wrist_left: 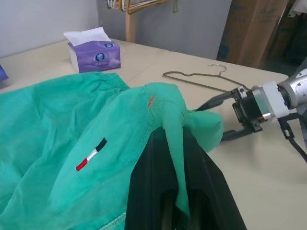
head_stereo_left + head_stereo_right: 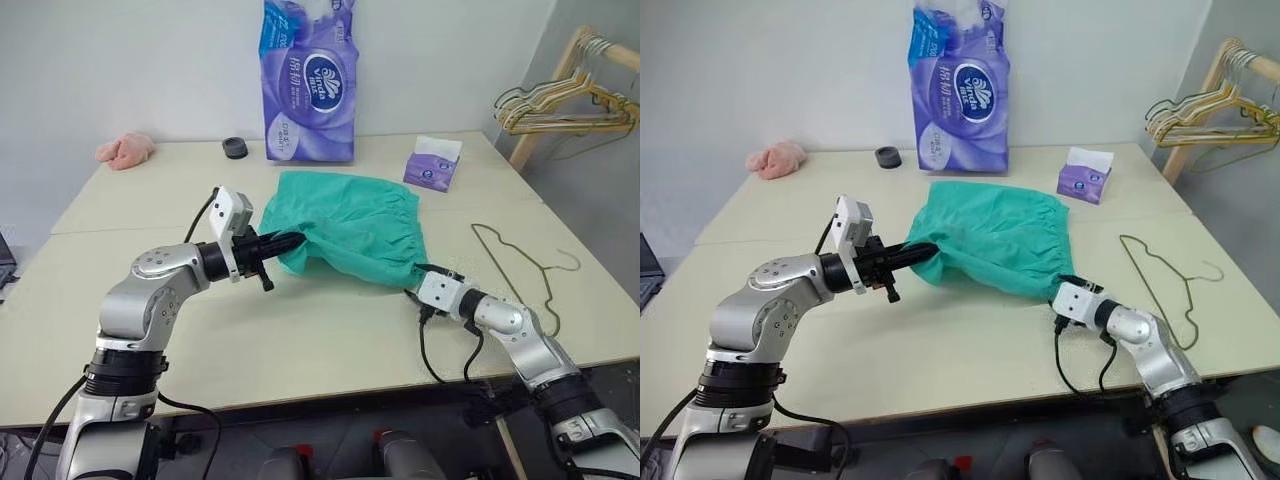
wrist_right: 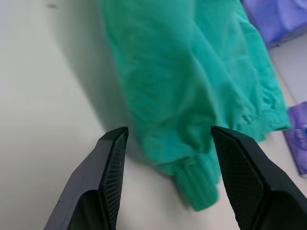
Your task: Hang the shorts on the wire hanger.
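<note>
Left wrist view showed my left gripper [image 1: 180, 139] pinched tight on a fold of the shorts [image 1: 62, 134], the teal cloth draped over and down between my two black fingers [image 1: 148, 191]. A small striped mark sat on the fabric near that fold. From the head camera, my left gripper [image 2: 290, 241] held one corner of the shorts [image 2: 350, 225] lifted just off the table [image 2: 300, 340], pointing about level toward my right side, while the rest of the garment lay spread on the tabletop with its gathered waistband on the side toward my right arm.

My right gripper [image 2: 412, 277] was at the near waistband corner, low over the table. In the right wrist view its fingers [image 3: 112, 163] stood spread apart, one on each side of the bunched elastic corner of the shorts [image 3: 187, 96], not touching the cloth.

The wire hanger [image 2: 520, 270] lay flat on the table just beyond my right arm, apart from the shorts, hook pointing toward the table's right edge. Farther back stood a purple tissue box [image 2: 433, 163], a tall purple pack of tissue rolls [image 2: 308, 85], a small black round object [image 2: 236, 148] and a pink cloth lump [image 2: 126, 151]. A wooden rack with more hangers [image 2: 565, 100] stood off the table's far right corner.
</note>
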You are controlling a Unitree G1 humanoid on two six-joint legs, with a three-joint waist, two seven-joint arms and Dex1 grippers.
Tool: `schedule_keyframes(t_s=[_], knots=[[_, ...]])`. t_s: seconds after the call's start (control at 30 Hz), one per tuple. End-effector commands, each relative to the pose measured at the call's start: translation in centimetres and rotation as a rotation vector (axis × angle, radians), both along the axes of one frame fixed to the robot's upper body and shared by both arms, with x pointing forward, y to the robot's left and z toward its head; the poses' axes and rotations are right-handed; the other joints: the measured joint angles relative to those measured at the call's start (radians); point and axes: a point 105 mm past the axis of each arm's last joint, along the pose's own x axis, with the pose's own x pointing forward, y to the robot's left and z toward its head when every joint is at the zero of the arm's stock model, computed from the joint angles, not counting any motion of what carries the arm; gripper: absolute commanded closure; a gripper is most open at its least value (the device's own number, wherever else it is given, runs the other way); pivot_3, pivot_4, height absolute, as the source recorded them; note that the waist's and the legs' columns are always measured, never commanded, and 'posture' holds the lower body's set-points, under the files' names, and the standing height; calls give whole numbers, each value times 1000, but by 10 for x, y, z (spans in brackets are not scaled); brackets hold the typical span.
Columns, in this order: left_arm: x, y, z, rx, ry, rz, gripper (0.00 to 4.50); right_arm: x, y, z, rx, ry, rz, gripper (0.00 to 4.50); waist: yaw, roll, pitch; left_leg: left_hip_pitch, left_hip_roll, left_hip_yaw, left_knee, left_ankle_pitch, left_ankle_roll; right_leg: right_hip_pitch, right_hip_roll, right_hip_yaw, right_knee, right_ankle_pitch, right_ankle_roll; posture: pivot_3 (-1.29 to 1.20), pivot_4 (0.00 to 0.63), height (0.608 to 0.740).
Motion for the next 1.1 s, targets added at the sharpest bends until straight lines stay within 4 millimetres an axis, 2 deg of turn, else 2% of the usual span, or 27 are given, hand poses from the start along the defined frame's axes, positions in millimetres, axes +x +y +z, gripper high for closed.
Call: schedule_keyframes(t_s=[0.03,0.23,0.37,0.53,0.67,0.8,0.87,1.0,1.1], knots=[[-2,3,7,2,-40,2,4500,14,1,9,-5,-66,-41,1569,-1,0,0,0,0,0,0,0,0,0,0,0,0,0,0,-58,39,740],[-5,7,-1,15,-20,9,4500,22,7,1,-36,-46,-37,1569,-7,0,0,0,0,0,0,0,0,0,0,0,1,0,0,-50,39,740],[-8,11,-7,25,2,10,4500,25,9,2,-37,-38,-20,2791,-11,0,0,0,0,0,0,0,0,0,0,0,1,0,0,-49,40,740],[-15,19,-24,70,56,1,4500,27,10,5,-58,-36,14,4476,-14,0,0,0,0,-1,0,0,0,0,0,0,1,0,0,-51,41,740],[-32,31,-55,165,166,-52,4500,24,8,12,-106,-31,77,4476,-17,0,0,0,0,0,-1,0,0,0,0,0,1,0,0,-51,41,740],[-64,36,-90,274,303,-185,4500,19,6,19,-170,-24,153,4476,-17,0,0,0,0,0,-1,0,0,-1,0,0,1,-1,-1,-51,41,740],[-86,32,-104,285,410,-281,4500,12,5,19,-222,-2,218,4476,-16,0,0,0,0,0,-1,0,0,-1,0,0,1,-1,-1,-37,44,740],[-124,20,-109,287,532,-469,4500,-8,4,21,-302,22,346,4476,-15,0,1,0,1,0,-1,0,0,-1,0,0,1,-1,-1,-47,52,740],[-146,24,-106,335,574,-586,4500,-29,1,21,-353,70,431,4476,-12,0,2,0,1,0,-1,0,0,-1,0,0,1,-3,-2,-49,59,740]])
